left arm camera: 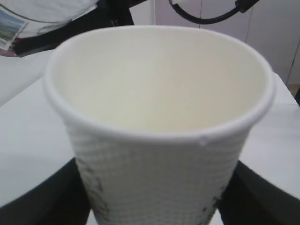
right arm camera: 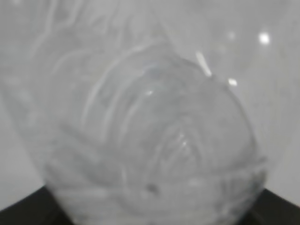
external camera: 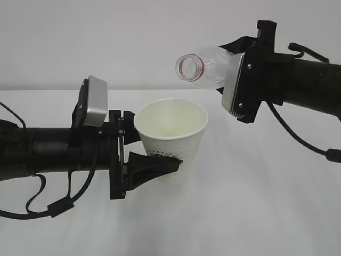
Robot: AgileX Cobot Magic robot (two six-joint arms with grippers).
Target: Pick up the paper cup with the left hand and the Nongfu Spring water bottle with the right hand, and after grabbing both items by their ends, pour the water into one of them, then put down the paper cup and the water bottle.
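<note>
A: Where are your two things now?

B: Your left hand (external camera: 152, 160) grips the paper cup (external camera: 171, 134) low on its wall, mouth up, lifted off the table (external camera: 256, 213). Your right hand (external camera: 234, 80) is closed on the Nongfu Spring water bottle (external camera: 205, 66), tipped, its open mouth up and right of the left pincer, above the cup rim.

A: How do I pour well?

B: I think you should tilt slowly and keep the cup steady. I cannot see water flowing.
</note>
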